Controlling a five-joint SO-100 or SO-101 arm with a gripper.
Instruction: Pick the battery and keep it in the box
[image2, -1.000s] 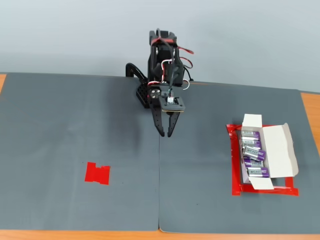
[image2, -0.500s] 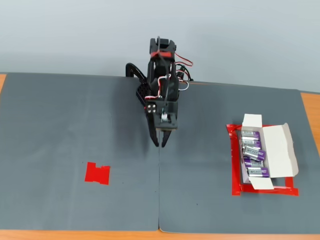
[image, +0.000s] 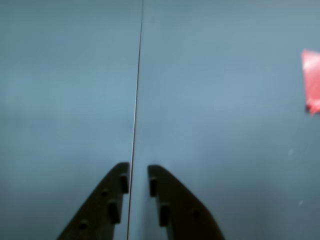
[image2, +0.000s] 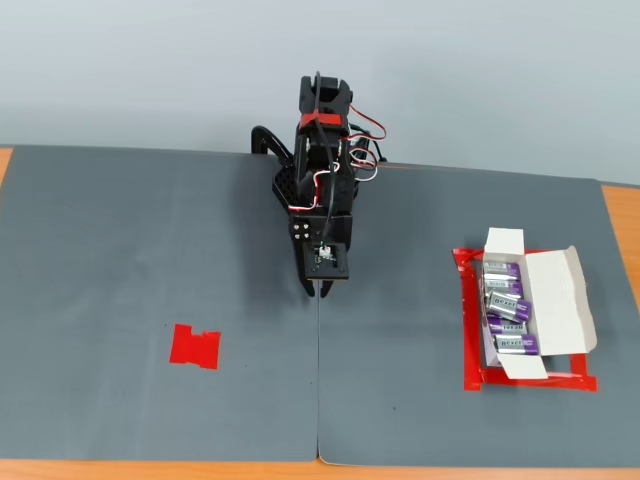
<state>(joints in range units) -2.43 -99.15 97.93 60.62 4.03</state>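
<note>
Gripper (image: 138, 172) held narrowly parted above the mat seam (image: 136, 100), nothing gripped.
In the fixed view, the box (image2: 545, 305) with batteries (image2: 505, 305) is seen well right of it, a red patch (image2: 194, 346) to its lower left.

Folded compactly at the rear centre of the fixed view, black arm (image2: 322, 170) bent down, gripper (image2: 318, 292) pointing at the surface. In the wrist view, gripper (image: 138, 175) with jaws narrowly parted, nothing between, dark fingers (image: 107, 200) entering from below.

Grey mat (image2: 150, 230) bearing box (image2: 560, 300), red patch (image2: 194, 346)
</note>
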